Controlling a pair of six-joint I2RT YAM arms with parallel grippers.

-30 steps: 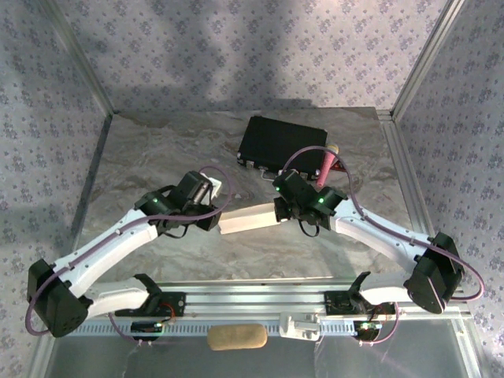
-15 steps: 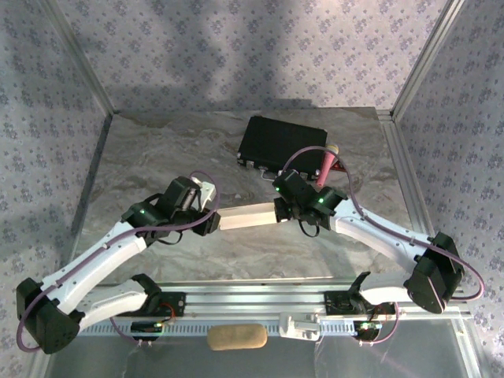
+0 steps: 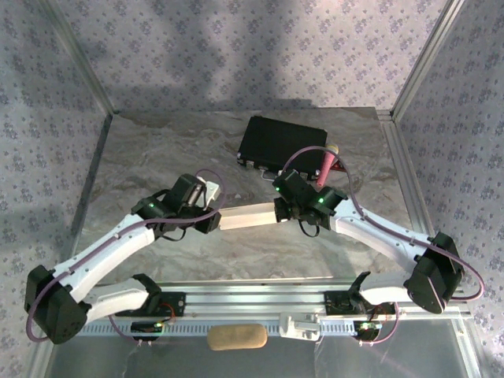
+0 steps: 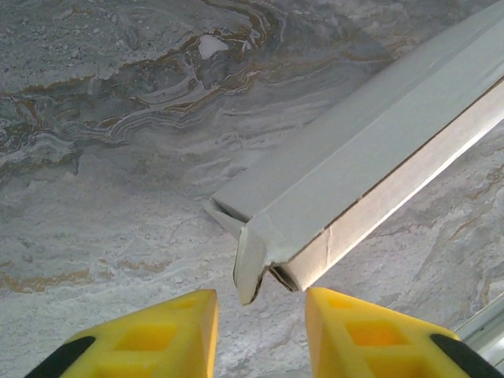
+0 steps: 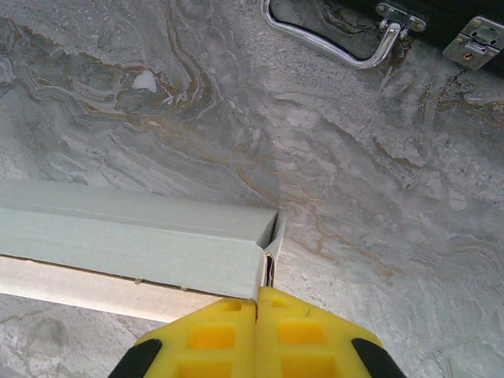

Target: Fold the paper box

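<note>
The paper box (image 3: 248, 216) is a long, narrow, cream cardboard shape just below the middle of the marbled table (image 3: 150, 150). Its length runs from 9 to 3 o'clock in the top view, with the 3 o'clock end slightly farther from the arm bases.

In the right wrist view the paper box (image 5: 134, 240) reaches in from 9 o'clock. Its thin end wall turns down into the seam between the yellow fingers (image 5: 216, 335). The right gripper (image 5: 258, 315) is clenched on that end wall, its fingers pressed together with only the cardboard between them. From above, the right gripper (image 3: 280, 213) sits at the box's 3 o'clock end.

In the left wrist view the other end of the paper box (image 4: 346, 189) comes in from 2 o'clock, with a loose corner flap hanging down and a small crease on its side wall. The left gripper (image 4: 260, 323) is released. Its two yellow fingers (image 4: 157, 335) stand apart, and the flap's tip sits right at the mouth of the gap, touching neither. From above, the left gripper (image 3: 214, 220) is at the box's 9 o'clock end.

At 12 o'clock from the box, well apart from it, lies a black hard case (image 3: 282, 145). Its chrome handle (image 5: 331, 43) and a latch (image 5: 472, 43) face the box. A pink object (image 3: 325, 164) leans at the case's 4 o'clock corner. At 6 o'clock, in front of the arm bases, lies a tan oblong pad (image 3: 236, 337).
</note>
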